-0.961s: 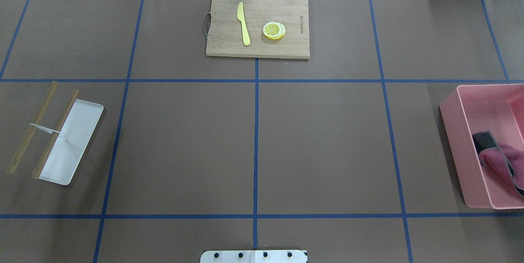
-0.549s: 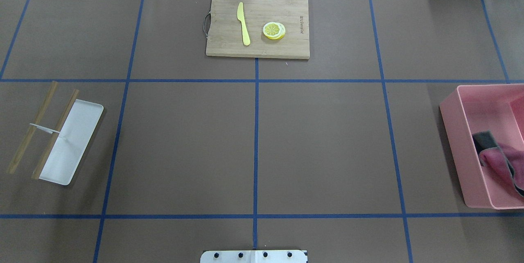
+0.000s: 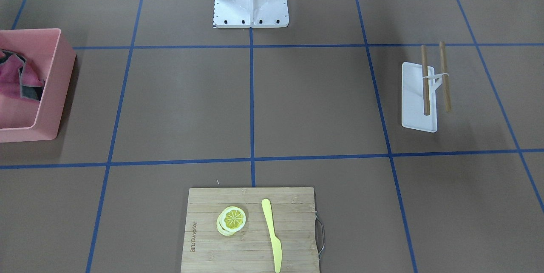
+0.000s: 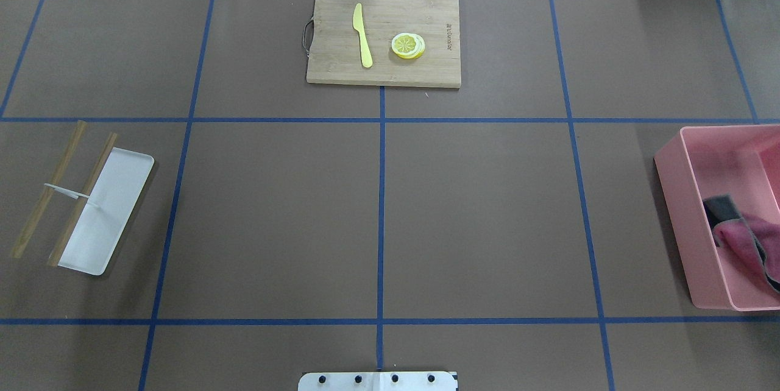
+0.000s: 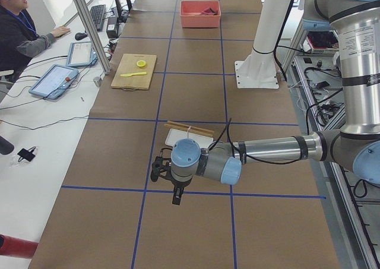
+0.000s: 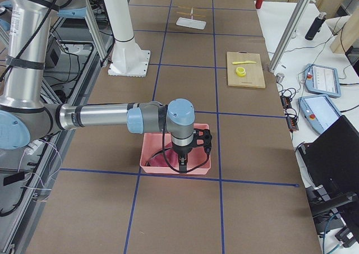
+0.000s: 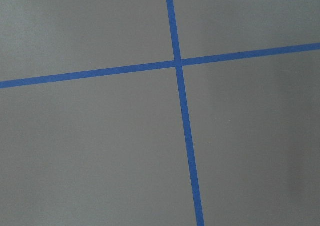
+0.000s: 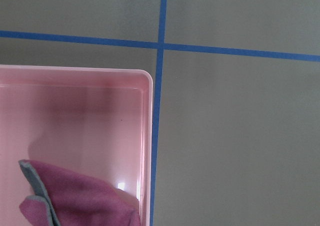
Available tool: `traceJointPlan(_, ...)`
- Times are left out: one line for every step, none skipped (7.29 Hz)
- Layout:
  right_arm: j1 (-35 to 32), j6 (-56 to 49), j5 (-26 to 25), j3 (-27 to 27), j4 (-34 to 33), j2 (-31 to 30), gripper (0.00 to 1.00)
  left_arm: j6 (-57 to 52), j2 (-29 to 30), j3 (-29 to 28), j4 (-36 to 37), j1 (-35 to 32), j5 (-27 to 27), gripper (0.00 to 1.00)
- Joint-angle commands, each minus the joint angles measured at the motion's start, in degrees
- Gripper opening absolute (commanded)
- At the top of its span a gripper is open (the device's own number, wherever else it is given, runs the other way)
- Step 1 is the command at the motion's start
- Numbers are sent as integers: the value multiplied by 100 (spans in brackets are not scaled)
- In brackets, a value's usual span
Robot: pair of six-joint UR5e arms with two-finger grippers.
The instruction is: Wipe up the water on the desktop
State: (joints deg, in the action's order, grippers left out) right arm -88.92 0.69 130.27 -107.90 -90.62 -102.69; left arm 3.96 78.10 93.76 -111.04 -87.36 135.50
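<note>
The desktop point(image 4: 274, 220) is a matte brown surface with a grid of blue tape lines. I see no water on it in any view. A pink and grey cloth point(image 4: 740, 239) lies in a pink bin point(image 4: 676, 196) at the right edge, and also shows in the right wrist view point(image 8: 75, 196). My right gripper point(image 6: 182, 166) hangs over the bin, seen only in the exterior right view, so I cannot tell if it is open or shut. My left gripper point(image 5: 176, 199) hovers over a tape crossing near the white tray, seen only in the exterior left view. I cannot tell its state.
A bamboo cutting board point(image 4: 341, 68) at the far middle carries a yellow knife point(image 4: 362, 35) and lemon slices point(image 4: 407, 45). A white tray point(image 4: 116, 196) with two wooden chopsticks point(image 4: 49, 196) sits at the left. The robot's base plate point(image 4: 378, 380) is at the near edge. An operator sits beyond the far side.
</note>
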Motion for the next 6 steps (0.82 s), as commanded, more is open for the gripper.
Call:
traceJointPlan(24,-7,69,-12,1,3,100,35,-5,-111,30,8,37,99)
traceJointPlan(32,-16,69,-20,9,3,100,9,-5,-121,-5,8,37,99)
traceJointPlan(41,-16,69,-47,27,12,100,-9,-22,-121,-40,-1,46,99)
traceJointPlan(41,-16,69,-56,27,47,100,-9,-57,-121,-5,-1,46,99)
traceJointPlan(41,-16,69,-143,27,47,100,-9,-75,-112,-14,-1,46,99)
traceJointPlan(50,-16,69,-222,27,47,100,-9,-75,-112,-5,-1,46,99)
